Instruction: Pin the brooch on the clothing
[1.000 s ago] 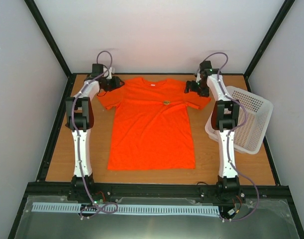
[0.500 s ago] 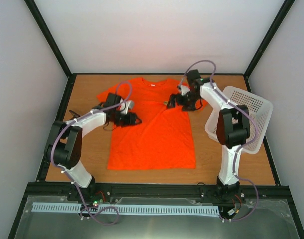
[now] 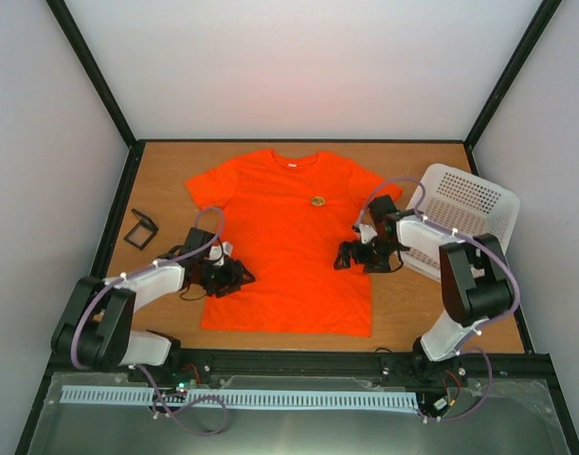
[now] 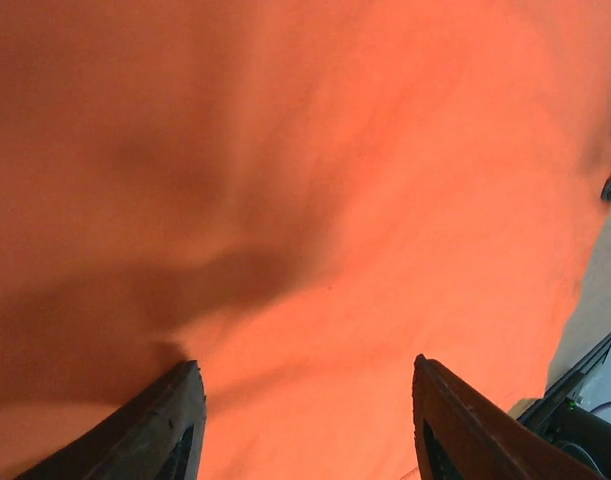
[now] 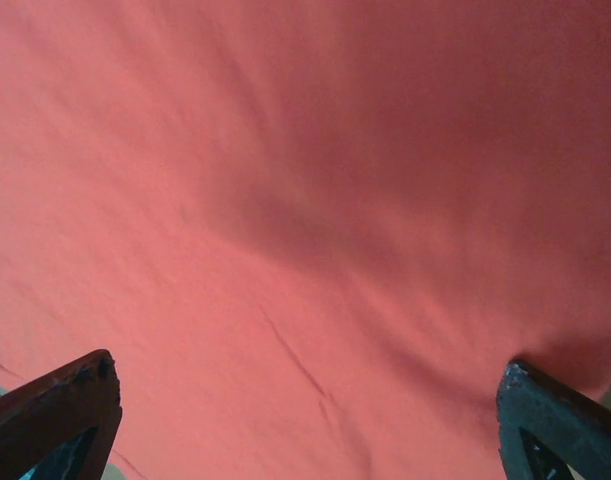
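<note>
- On the chest of the clothing [image 3: 287, 270], seen from above, lies the brooch [image 3: 317, 200]: tiny, stiff, probably light and slippery, best pinched across its rim.
- Left wrist: the left tool [image 4: 305, 365], jaws parted and empty, hangs over the clothing's lower left edge; this limp fabric would likely bunch.
- Right wrist: the right tool [image 5: 307, 360] is spread wide, empty, above the clothing.

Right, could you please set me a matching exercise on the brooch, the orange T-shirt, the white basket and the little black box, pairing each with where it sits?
Things:
1. brooch
2. orange T-shirt
3. white basket
4. black box

Places:
A. at the right edge of the table
B. on bare wood, left of the shirt
C. on the shirt's chest
D. spread flat in the middle

Pairs: 1-C, 2-D, 3-A, 4-B.
</note>
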